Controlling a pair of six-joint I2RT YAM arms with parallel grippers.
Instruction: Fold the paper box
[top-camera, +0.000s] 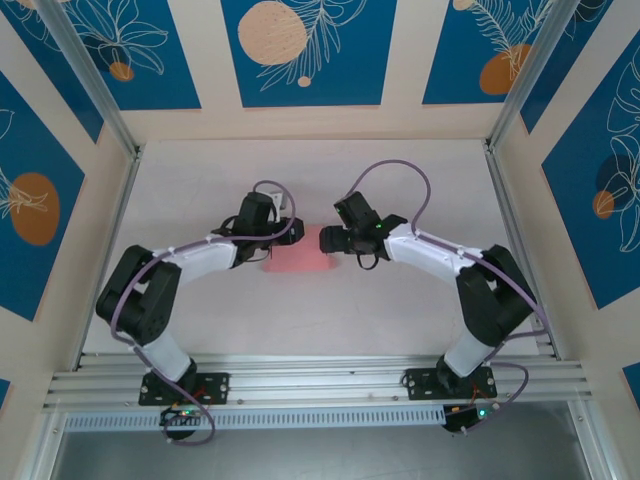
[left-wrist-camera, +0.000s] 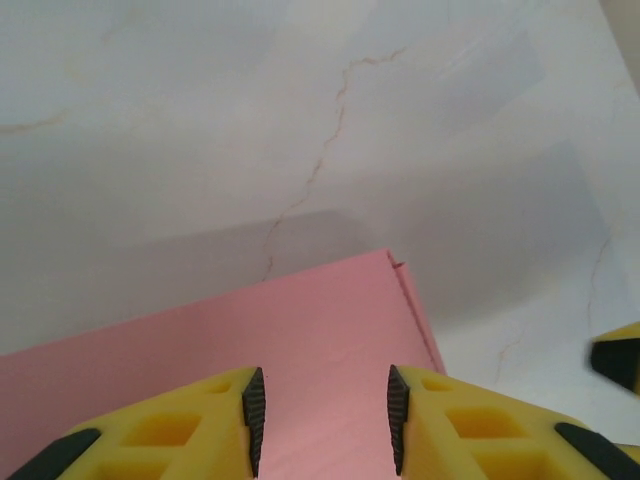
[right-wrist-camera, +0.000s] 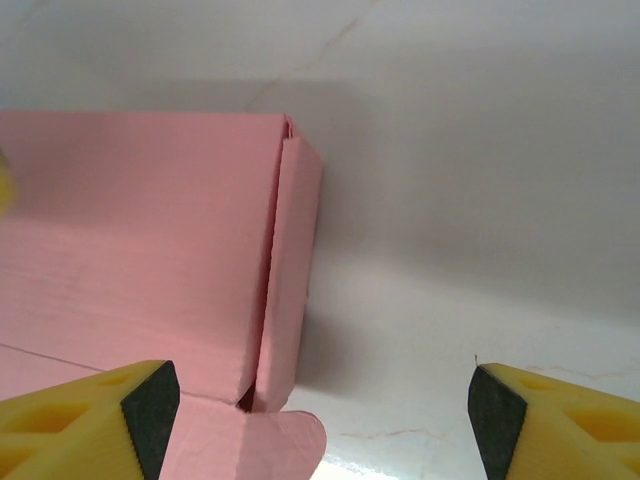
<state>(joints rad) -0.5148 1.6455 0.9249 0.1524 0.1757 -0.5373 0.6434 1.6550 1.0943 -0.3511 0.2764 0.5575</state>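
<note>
Top external | paper box (top-camera: 297, 262) | left pincer (left-wrist-camera: 325, 420) spread above | right pincer (right-wrist-camera: 320, 400) spread astride end

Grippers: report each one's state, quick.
Left gripper: open, empty, above the paper box.
Right gripper: open wide, empty, over the box's end.

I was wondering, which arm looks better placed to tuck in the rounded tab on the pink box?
Probably the right: the right gripper is open at the end of the paper box, with the rounded tab beside its finger. The left gripper sits over the flat top panel.
</note>
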